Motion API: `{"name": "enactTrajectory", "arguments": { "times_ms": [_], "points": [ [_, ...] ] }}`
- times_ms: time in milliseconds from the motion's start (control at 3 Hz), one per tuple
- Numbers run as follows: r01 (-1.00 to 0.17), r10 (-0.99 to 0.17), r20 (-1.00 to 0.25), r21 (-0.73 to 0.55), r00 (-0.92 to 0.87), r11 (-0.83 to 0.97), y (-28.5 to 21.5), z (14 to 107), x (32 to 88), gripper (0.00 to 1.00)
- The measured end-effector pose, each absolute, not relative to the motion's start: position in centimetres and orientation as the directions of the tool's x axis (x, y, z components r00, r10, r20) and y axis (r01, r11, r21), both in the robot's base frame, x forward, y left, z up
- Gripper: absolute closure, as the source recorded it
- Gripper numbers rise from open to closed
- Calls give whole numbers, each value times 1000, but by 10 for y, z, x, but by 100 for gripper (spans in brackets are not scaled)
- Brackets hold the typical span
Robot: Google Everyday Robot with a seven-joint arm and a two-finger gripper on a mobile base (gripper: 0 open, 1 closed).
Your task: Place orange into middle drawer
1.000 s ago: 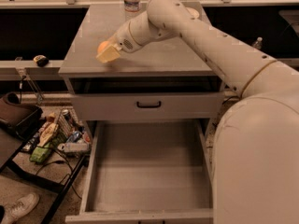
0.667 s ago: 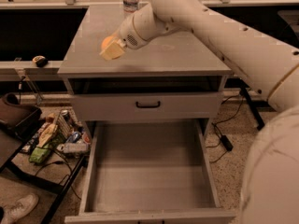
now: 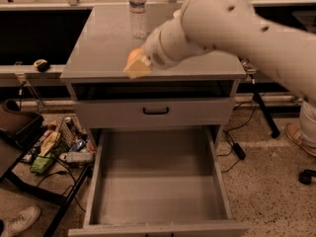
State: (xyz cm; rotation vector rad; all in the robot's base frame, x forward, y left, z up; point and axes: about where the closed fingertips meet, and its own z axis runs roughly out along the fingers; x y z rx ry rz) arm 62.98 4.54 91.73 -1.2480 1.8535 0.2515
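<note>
The robot's gripper (image 3: 137, 69) is hovering at the front edge of the grey tabletop (image 3: 98, 48), a little left of centre, with its jaws closing around the orange (image 3: 131, 58), which is showing as a bright patch at the gripper's tip, off the surface. A water bottle (image 3: 138, 11) is standing about midway between the front and back edges. Below, under the shallower drawer front (image 3: 156, 111) with the black handle, the middle drawer (image 3: 158, 196) is standing pulled fully out, its flat grey floor lying bare. The pickup is looking done and the drawer is waiting open; what is remaining, by this view, is carrying the fruit out past the front edge, lowering it into the drawer box and letting go
</note>
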Motion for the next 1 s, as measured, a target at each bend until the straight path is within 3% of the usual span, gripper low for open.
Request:
{"name": "enactTrajectory", "arguments": {
  "times_ms": [333,1000],
  "points": [
    [-815,-646,-706,-172,-289,553,-1,812,585,100],
    [-859,-638,-683,-29,-357,511,-41,637,577,100]
  ]
}}
